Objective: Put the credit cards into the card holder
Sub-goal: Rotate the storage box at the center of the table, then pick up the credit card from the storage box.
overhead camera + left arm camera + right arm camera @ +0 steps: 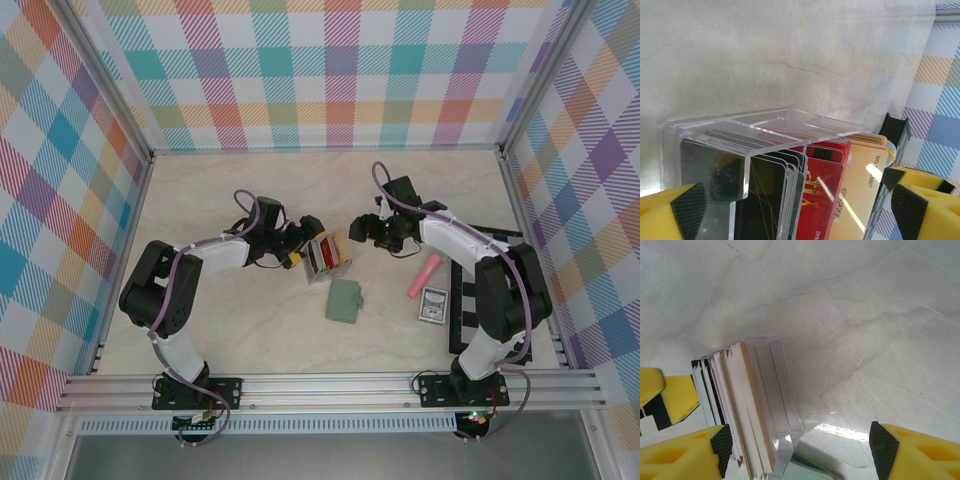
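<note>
The credit cards (322,254) stand upright in a clear rack (330,258) at mid-table. In the left wrist view they show as black (762,197), red (822,197) and tan-orange (865,190) stacks behind the rack's clear wall (740,131). My left gripper (800,215) is open, with its fingers on either side of the rack. The sage-green card holder (346,300) lies closed just in front of the rack. My right gripper (802,450) is open above the rack's other end (772,405). A corner of the holder (812,474) shows below it.
A pink stick (425,275) and a blue patterned card box (432,305) lie right of the holder. Beside them at the right edge is a black-and-white chessboard (495,290). Checked walls (320,70) enclose the table.
</note>
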